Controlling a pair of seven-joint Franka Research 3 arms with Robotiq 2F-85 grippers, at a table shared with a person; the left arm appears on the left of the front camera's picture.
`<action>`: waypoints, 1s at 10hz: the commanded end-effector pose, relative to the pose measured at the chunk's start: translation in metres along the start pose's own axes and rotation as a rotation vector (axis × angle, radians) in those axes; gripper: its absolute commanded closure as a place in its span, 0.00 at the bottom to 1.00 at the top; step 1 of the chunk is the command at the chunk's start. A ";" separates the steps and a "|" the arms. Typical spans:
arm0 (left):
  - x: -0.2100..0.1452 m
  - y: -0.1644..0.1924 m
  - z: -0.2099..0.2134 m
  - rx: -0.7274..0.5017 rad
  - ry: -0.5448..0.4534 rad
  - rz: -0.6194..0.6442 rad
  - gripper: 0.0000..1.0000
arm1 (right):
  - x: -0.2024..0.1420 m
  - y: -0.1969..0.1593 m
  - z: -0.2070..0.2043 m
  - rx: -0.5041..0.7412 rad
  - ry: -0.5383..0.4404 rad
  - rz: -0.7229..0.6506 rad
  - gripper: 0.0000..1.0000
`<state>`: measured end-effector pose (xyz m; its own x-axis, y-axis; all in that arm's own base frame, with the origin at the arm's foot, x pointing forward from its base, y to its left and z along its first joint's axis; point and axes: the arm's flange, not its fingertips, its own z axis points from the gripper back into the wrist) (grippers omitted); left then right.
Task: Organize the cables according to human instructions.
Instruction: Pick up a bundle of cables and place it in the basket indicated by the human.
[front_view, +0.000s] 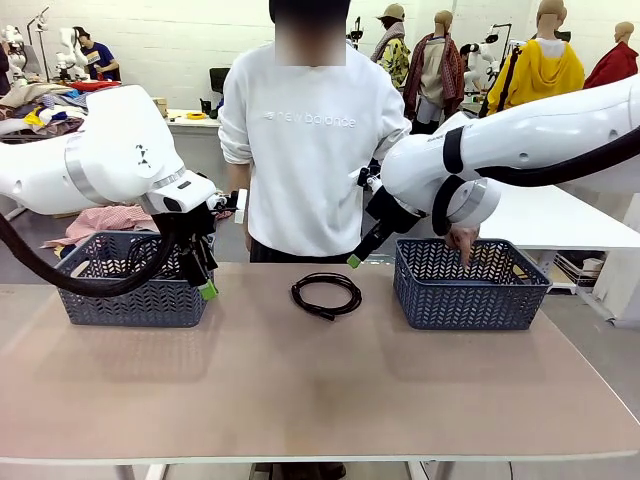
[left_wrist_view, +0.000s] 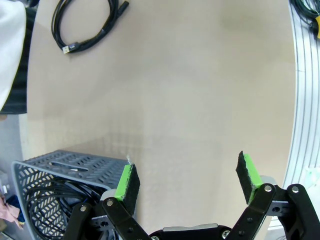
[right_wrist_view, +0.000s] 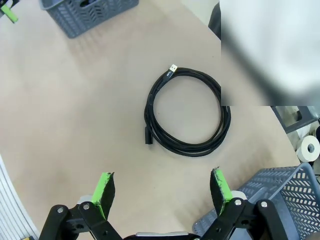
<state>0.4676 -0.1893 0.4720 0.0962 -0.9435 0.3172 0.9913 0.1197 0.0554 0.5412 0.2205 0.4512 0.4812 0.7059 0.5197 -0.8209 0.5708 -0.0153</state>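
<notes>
One coiled black cable (front_view: 322, 311) lies on the table's middle, between the two baskets. It appears in the right wrist view as a round loop (right_wrist_view: 186, 148) with a plug end, just ahead of my open right gripper (right_wrist_view: 162, 187), which hangs above it (front_view: 355, 260). My left gripper (front_view: 207, 288) hovers open at the front right corner of the left basket (front_view: 130, 300). In the left wrist view the fingers (left_wrist_view: 187, 180) stand wide apart over bare table, with the cable (left_wrist_view: 92, 39) far off. More black cables (left_wrist_view: 42, 200) lie inside the left basket (left_wrist_view: 65, 162).
A second grey basket (front_view: 465, 295) stands at the right; the person's hand (front_view: 462, 240) reaches into it. The person stands at the far edge behind the cable. The near half of the table is bare. The right basket's corner (right_wrist_view: 285, 190) sits beside my right gripper.
</notes>
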 end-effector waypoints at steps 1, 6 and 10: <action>-0.002 0.000 0.001 0.002 0.000 0.002 0.00 | -0.003 0.001 0.002 0.005 -0.008 0.006 0.00; -0.002 0.000 0.001 0.002 0.000 0.002 0.00 | 0.011 -0.001 -0.009 -0.004 0.017 0.006 0.00; -0.002 0.000 0.001 0.002 0.000 0.002 0.00 | 0.055 -0.003 -0.056 0.067 0.127 0.000 0.00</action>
<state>0.4676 -0.1894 0.4720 0.0961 -0.9435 0.3172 0.9913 0.1196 0.0554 0.5701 0.2624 0.4245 0.4896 0.7484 0.4474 -0.8417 0.5395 0.0187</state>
